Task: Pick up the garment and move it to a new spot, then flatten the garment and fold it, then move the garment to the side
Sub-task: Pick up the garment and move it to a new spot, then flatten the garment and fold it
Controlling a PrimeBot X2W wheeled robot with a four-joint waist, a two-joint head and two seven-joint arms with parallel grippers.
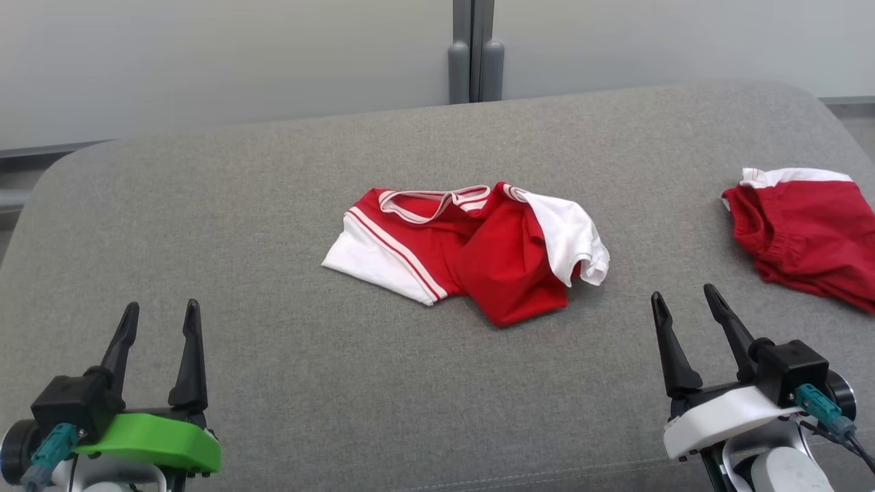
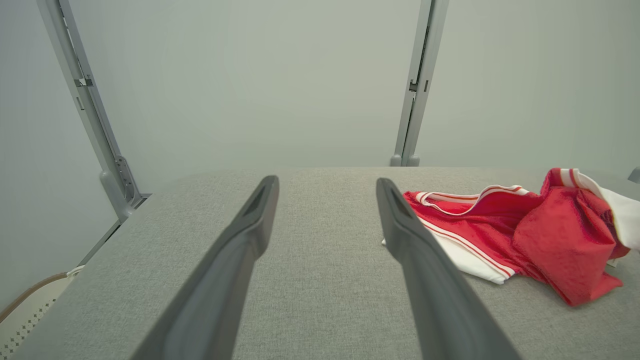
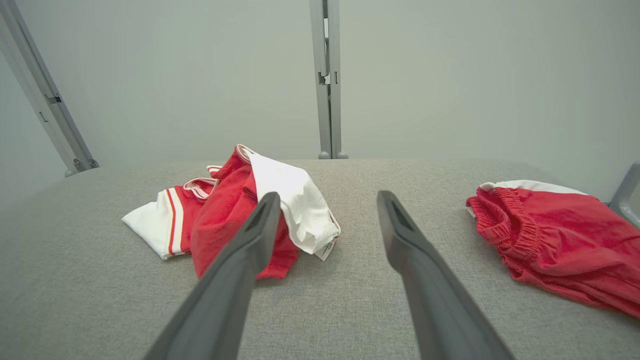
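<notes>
A crumpled red shirt with white sleeves and striped trim (image 1: 472,249) lies bunched in the middle of the grey padded table (image 1: 273,205). It shows at the right in the left wrist view (image 2: 525,235) and left of centre in the right wrist view (image 3: 240,220). My left gripper (image 1: 163,318) hovers open near the table's front left, well short of the shirt. My right gripper (image 1: 683,301) stands open at the front right, a little to the right of the shirt. Nothing sits between either pair of fingers.
Red shorts with a white panel (image 1: 806,232) lie at the table's right edge, also in the right wrist view (image 3: 555,240). A pale wall with a grey vertical post (image 1: 475,51) stands behind the table. The table's corners are rounded.
</notes>
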